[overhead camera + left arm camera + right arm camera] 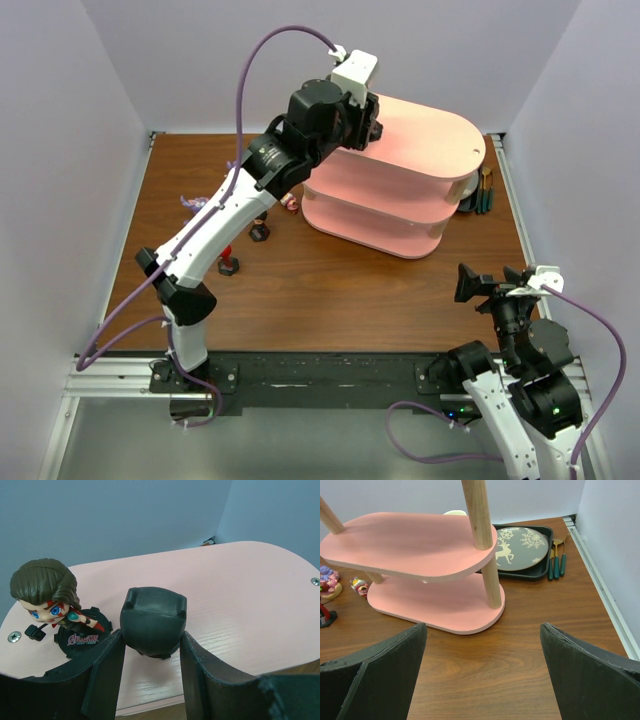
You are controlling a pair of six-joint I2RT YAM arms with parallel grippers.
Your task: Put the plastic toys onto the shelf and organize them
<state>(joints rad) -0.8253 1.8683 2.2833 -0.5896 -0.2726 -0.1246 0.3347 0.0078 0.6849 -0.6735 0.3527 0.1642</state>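
Observation:
My left gripper (152,642) reaches over the left end of the shelf's pale top board (250,595). Its fingers are closed on the sides of the head of a black-masked figurine (153,620), which stands on that board. A brown-haired figurine (47,597) on a black base stands just left of it. From above, the left gripper (368,122) is at the top left of the shelf (400,190). Purple creatures (195,205), two figurines on black bases (228,265) (259,232) and tiny toys (290,200) sit on the table left of the shelf. My right gripper (480,285) is open and empty.
A dark tray holding a reindeer plate (520,547) sits behind the shelf at the right. Green-handled tools (557,562) lie beside it near the right wall. The shelf's wooden posts (482,540) stand between the pink boards. Bare wooden table (485,670) lies under the right gripper.

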